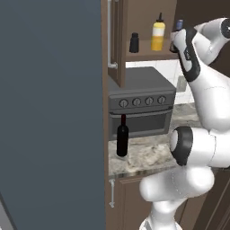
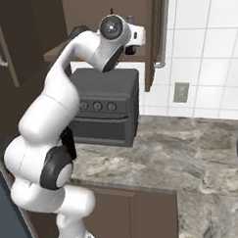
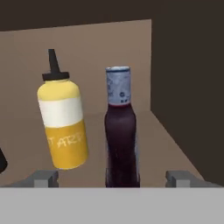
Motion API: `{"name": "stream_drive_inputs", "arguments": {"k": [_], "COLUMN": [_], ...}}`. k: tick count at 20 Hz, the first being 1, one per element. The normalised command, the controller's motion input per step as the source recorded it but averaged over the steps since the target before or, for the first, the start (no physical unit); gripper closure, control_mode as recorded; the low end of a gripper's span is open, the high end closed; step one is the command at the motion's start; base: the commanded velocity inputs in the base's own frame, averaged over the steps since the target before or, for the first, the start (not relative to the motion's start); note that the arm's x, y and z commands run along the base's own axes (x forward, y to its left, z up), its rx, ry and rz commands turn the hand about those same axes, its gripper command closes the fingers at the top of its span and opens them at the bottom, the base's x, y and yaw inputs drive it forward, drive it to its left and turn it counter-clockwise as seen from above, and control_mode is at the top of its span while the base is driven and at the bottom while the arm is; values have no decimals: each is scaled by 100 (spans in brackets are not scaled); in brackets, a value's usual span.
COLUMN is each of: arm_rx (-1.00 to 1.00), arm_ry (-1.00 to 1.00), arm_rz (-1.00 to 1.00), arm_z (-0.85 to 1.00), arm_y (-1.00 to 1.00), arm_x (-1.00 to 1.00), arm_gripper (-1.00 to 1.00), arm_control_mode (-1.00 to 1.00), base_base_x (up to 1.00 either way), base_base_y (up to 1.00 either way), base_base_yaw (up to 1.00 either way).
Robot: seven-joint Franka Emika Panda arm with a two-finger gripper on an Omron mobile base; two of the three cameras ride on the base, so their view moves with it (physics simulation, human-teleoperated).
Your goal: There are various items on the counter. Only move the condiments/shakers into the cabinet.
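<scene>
Blue-purple bottle (image 3: pixel 121 131) upright on the cabinet (image 1: pixel 117 45) shelf, near its right end.
Dark body, pale speckled cap; flanked by the gripper (image 3: pixel 113 177) fingers spread wide, gripping nothing. Yellow bottle (image 3: pixel 63 120) just beside (dark nozzle), black shaker (image 1: pixel 134 43) toward the door edge. Bare shelf beyond, up to the side wall.

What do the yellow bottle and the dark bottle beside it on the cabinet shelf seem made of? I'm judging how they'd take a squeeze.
Yellow squeeze bottle: likely soft matte plastic, opaque with no sharp glints. Blue-purple bottle: possibly glass or hard plastic, dark, slightly glossy body under a pale speckled top. Cabinet shelf: matte brown, wood-like, though no grain shows.
</scene>
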Motion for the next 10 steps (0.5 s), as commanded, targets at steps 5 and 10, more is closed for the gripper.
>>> {"name": "stream_drive_inputs", "arguments": {"k": [5, 10], "arm_rx": [-1, -5], "arm_ry": [-17, -4], "arm_rz": [0, 0], "arm_z": [0, -5], "arm_y": [37, 67], "arm_x": [-100, -100], "arm_gripper": [-100, -100], "arm_control_mode": [-100, -100], "base_base_x": [0, 0], "base_base_y": [0, 0], "base_base_yaw": [0, 0]}}
